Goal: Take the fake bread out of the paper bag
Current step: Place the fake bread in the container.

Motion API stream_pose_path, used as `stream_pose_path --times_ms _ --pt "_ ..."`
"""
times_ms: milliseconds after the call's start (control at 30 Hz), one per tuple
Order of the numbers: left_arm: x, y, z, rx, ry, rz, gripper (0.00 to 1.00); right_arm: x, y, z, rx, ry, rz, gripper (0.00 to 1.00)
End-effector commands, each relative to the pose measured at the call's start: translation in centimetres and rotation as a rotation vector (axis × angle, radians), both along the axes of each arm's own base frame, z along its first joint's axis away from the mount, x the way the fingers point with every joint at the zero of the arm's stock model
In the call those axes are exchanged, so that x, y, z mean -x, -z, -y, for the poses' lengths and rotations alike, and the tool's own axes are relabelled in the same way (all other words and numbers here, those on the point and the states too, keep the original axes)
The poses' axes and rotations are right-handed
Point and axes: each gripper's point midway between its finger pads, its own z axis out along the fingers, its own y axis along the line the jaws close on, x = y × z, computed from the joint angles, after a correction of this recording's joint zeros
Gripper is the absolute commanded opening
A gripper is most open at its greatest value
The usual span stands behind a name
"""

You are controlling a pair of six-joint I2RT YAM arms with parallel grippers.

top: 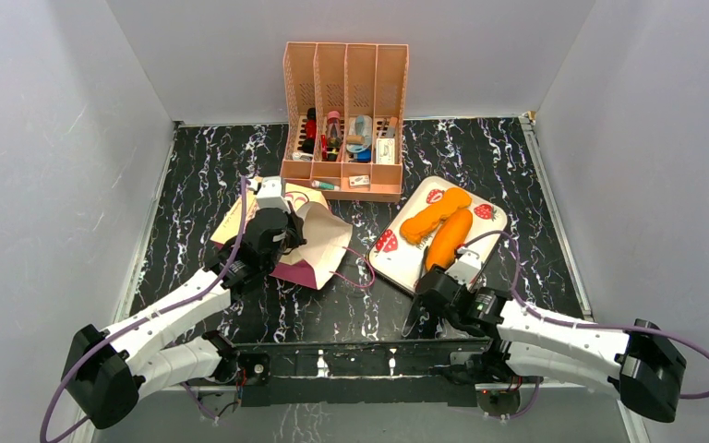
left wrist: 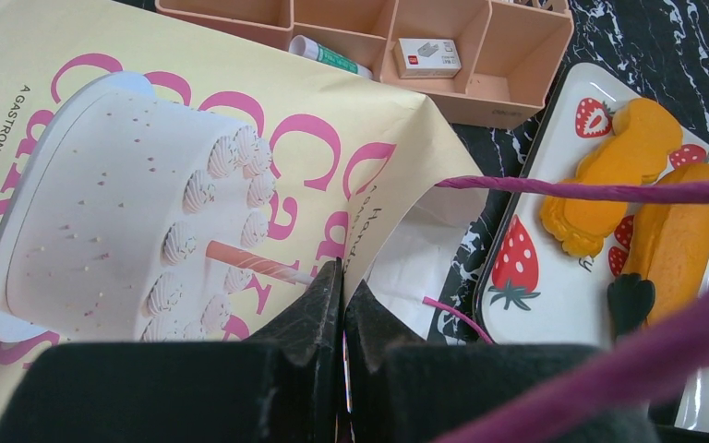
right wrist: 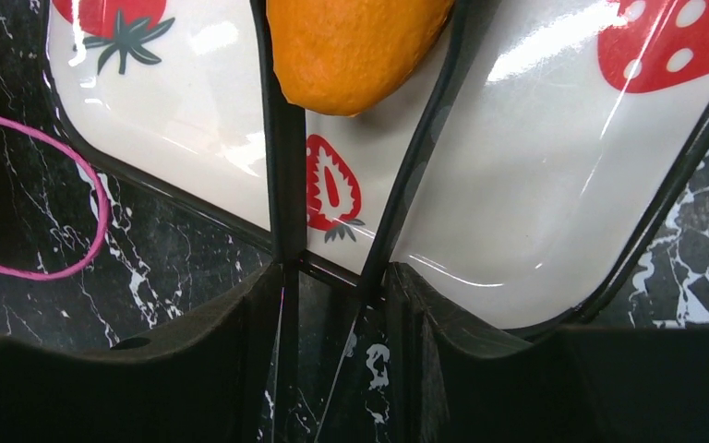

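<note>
Left gripper [left wrist: 342, 297] is clamped on the top lip of the paper bag [left wrist: 148, 185], jaws fully together with only the paper between them. My read is that it's pinning the lip so the mouth, just right of its fingertips, gapes for the other arm. The bag lies flat, cake print up, under and left of that gripper. A pink cord handle [left wrist: 457, 316] trails out just to its right. I can't see into the mouth, so I can't tell if any bread is left inside. Further right of the left gripper, the strawberry tray [left wrist: 554, 305] carries two pieces already out: knobbly loaf [left wrist: 618, 166] and smooth loaf [left wrist: 678, 240], side by side. Right gripper [right wrist: 332, 275] hovers low over the tray's near rim, with the smooth loaf's tip just ahead of its fingertips, not touching. Its jaws are parted around a pair of black tongs that they hold. I judge it's parked at the drop-off spot, and its next reach would be left, to the bag mouth.
</note>
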Motion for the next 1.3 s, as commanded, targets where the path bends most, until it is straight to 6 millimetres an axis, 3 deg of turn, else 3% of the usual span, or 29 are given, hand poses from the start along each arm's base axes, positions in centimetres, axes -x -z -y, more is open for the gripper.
stream_pose_path --times_ms 0,500,667,733,1100,1200,1267 --pt "0.1 -0.5 -0.2 0.022 -0.005 0.013 0.00 1.0 -0.9 -0.2 -0.007 0.013 -0.019 0.42" --pt "0.1 -0.4 -0.1 0.023 -0.003 0.012 0.00 1.4 -3.9 -1.4 -0.028 0.007 0.052 0.38" --pt "0.2 -0.2 -0.2 0.021 -0.004 0.006 0.00 2.1 -3.8 -1.6 -0.007 0.005 0.052 0.38" --pt "0.3 -0.1 -0.1 0.023 -0.003 0.004 0.00 2.2 -3.4 -0.7 0.012 0.036 0.053 0.38" --pt "0.2 -0.2 0.1 0.026 0.006 0.002 0.00 0.5 -2.6 -0.2 0.093 0.072 0.108 0.32" --pt "0.2 -0.1 0.2 0.023 0.007 -0.002 0.00 -0.5 -2.6 -0.3 0.102 0.069 0.116 0.27" --pt "0.2 0.0 0.1 0.020 0.006 -0.005 0.00 -1.2 -2.8 -0.3 0.103 0.069 0.120 0.17"
